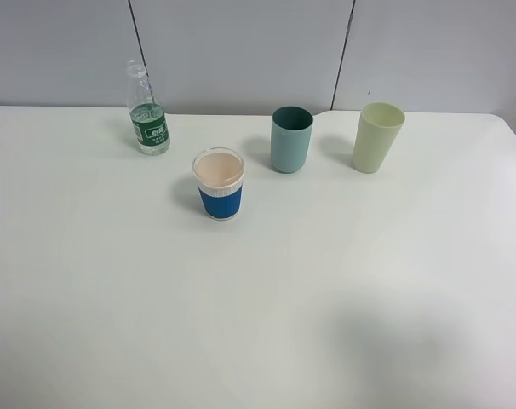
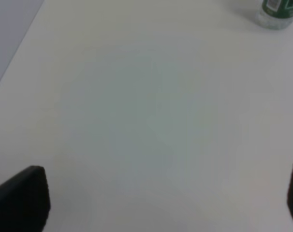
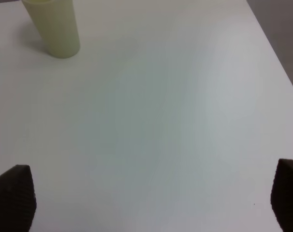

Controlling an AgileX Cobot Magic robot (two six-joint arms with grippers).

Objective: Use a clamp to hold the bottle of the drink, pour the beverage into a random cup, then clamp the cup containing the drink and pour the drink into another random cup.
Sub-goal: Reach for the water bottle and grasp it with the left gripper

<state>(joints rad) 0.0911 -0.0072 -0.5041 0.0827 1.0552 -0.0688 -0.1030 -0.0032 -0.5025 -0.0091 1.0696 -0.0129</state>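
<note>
The clear bottle [image 1: 146, 111] with a green label stands upright at the back left of the white table; its base [image 2: 277, 12] shows at the edge of the left wrist view. In front of it and to the right stands the blue-sleeved cup [image 1: 219, 183], beige inside. The teal cup [image 1: 291, 139] stands behind it, near the middle. No arm shows in the exterior high view. My left gripper [image 2: 161, 203] is open over bare table, far from the bottle. My right gripper [image 3: 151, 203] is open over bare table, with nothing between its fingers.
A taller pale yellow-green tumbler [image 1: 378, 136] stands at the back right, also seen in the right wrist view [image 3: 53, 26]. A grey panelled wall [image 1: 241, 51] runs behind the table. The table's right edge [image 3: 277, 53] is near my right gripper.
</note>
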